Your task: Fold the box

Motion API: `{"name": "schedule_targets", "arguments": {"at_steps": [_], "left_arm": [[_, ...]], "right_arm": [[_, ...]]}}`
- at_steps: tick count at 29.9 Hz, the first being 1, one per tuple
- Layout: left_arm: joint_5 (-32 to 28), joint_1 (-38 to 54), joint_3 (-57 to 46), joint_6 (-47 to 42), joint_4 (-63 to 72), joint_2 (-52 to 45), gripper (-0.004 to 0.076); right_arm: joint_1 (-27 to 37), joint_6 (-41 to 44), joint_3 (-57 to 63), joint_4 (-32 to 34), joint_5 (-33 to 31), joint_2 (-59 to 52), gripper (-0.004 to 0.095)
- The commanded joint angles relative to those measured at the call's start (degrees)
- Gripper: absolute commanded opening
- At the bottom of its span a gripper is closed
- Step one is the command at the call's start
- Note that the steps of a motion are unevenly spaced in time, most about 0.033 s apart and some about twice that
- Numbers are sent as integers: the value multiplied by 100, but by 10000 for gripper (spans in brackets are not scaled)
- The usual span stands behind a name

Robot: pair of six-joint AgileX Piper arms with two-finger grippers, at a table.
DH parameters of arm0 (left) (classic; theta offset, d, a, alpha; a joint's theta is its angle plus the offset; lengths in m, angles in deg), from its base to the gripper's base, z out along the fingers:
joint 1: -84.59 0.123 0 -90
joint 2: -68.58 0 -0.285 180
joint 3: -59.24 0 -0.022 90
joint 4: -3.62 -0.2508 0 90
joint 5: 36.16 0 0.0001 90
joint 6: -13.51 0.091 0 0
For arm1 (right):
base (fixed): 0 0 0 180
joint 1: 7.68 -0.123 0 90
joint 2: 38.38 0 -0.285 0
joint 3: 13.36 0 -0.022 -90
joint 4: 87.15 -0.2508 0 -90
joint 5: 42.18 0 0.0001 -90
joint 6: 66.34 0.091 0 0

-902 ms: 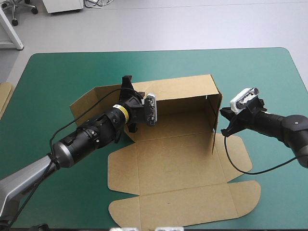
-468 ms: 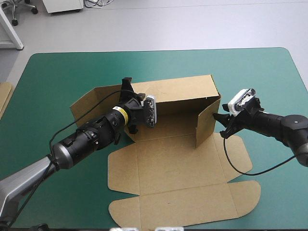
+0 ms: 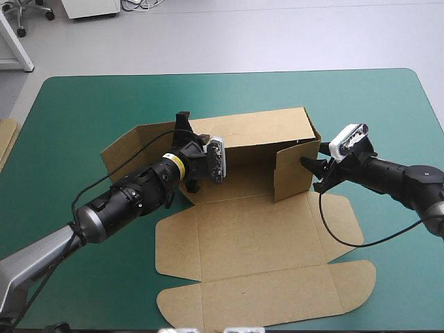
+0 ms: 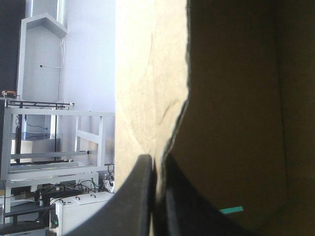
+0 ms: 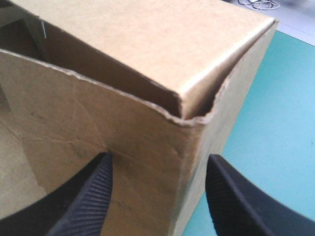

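Note:
The brown box (image 3: 243, 229) lies partly folded at the table's middle. Its back wall (image 3: 267, 128) stands upright, and the right end flap (image 3: 291, 170) is turned inward across the base. My left gripper (image 3: 186, 135) pinches the back wall near its left end. In the left wrist view the left gripper (image 4: 157, 160) is shut on the board's edge (image 4: 170, 123). My right gripper (image 3: 312, 170) is open against the turned flap at the box's right corner. In the right wrist view the right gripper (image 5: 160, 158) has that corner (image 5: 189, 120) between its spread fingers.
The box's lid panels (image 3: 263, 298) lie flat toward the table's near edge. A left side flap (image 3: 128, 149) leans outward beyond my left arm. More brown board (image 3: 5, 142) shows at the table's left edge. Teal-green cover (image 3: 388, 125) lies bare to the right and far side.
The right end flap has swung inward to the left across the base. My right gripper has followed it leftward. The left arm has held still.

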Motion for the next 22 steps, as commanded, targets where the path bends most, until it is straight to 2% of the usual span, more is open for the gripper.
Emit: {"name": "schedule_targets", "arguments": {"at_steps": [1,3,10,14,18,22], "left_arm": [[-479,-103,39,-165,398,-31,-10],[-479,-103,39,-165,412,-31,-10],[-479,-103,39,-165,394,-31,-10],[-479,-103,39,-165,394,-31,-10],[-479,-103,39,-165,394,-31,-10],[-571,-103,39,-165,394,-31,-10]], "right_arm": [[-124,-171,-134,-498,-37,3,550],[-266,-171,-134,-498,162,35,547],[-927,-121,-134,-830,1446,35,473],[-1157,-21,-134,-839,1851,35,416],[-1290,5,-134,-898,1959,35,318],[-1342,5,-134,-910,1980,35,148]]}}
